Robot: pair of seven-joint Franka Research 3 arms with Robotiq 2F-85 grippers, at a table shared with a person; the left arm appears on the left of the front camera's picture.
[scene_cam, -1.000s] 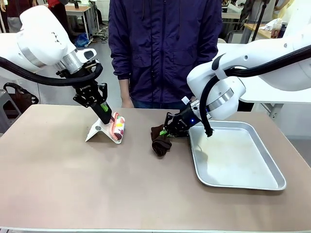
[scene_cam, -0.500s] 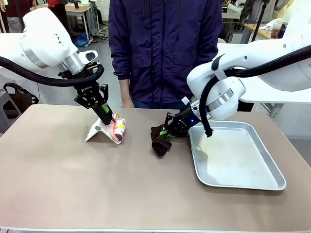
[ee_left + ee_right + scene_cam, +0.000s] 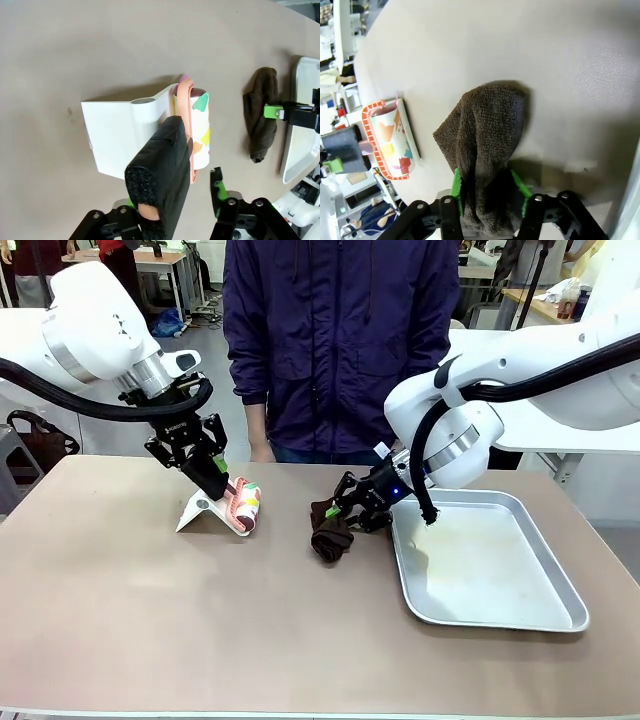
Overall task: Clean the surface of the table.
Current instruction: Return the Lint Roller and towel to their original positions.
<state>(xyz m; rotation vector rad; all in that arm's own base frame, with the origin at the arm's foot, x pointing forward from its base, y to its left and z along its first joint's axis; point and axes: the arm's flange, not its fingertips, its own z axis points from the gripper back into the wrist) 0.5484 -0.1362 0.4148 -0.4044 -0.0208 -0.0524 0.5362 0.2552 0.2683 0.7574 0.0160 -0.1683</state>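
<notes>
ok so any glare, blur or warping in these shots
Front view: sharp, with soft glare on the metal tray. Left wrist view: wide-angle bend, the lint roller's black handle looms large. Right wrist view: the brown cloth casts a dark shadow on the table.

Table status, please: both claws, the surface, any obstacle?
Left claw open beside lint roller. Right claw open around brown cloth. Table already wiped. Metal tray sits at right.

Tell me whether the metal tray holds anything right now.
Empty. In the front view the metal tray shows a bare shiny floor; the brown cloth lies outside it on the table, beside its left rim.
</notes>
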